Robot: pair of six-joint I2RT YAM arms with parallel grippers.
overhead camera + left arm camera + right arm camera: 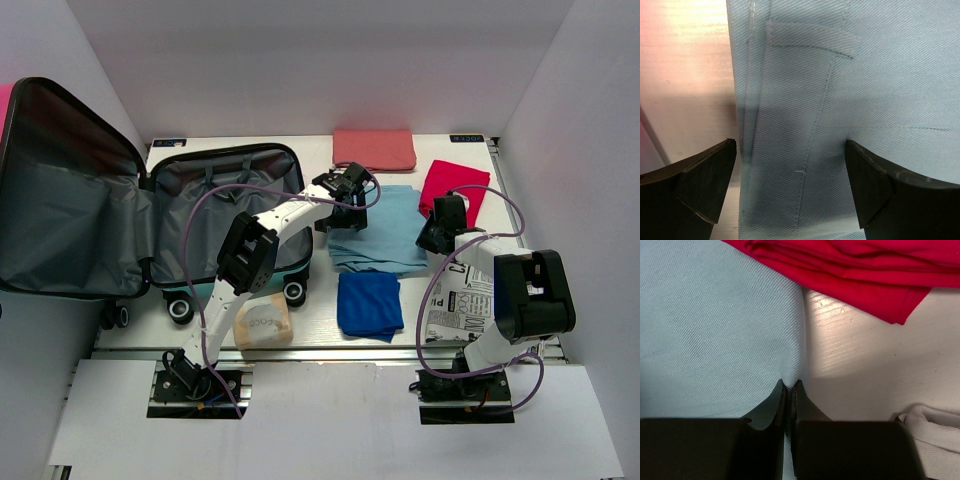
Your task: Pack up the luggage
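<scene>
Right gripper (789, 383) closed, pinching cloth (715, 330) at its 3 o'clock edge. Left gripper (790, 150) fully open over cloth, arm extended toward 1 o'clock.

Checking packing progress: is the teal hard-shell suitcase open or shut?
Open: the teal hard-shell suitcase, lid swung left, shows grey lining in both halves.

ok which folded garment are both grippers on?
The light blue garment: left gripper open astride one edge, right gripper shut on the opposite edge. Red garment, salmon garment and dark blue garment untouched.
</scene>
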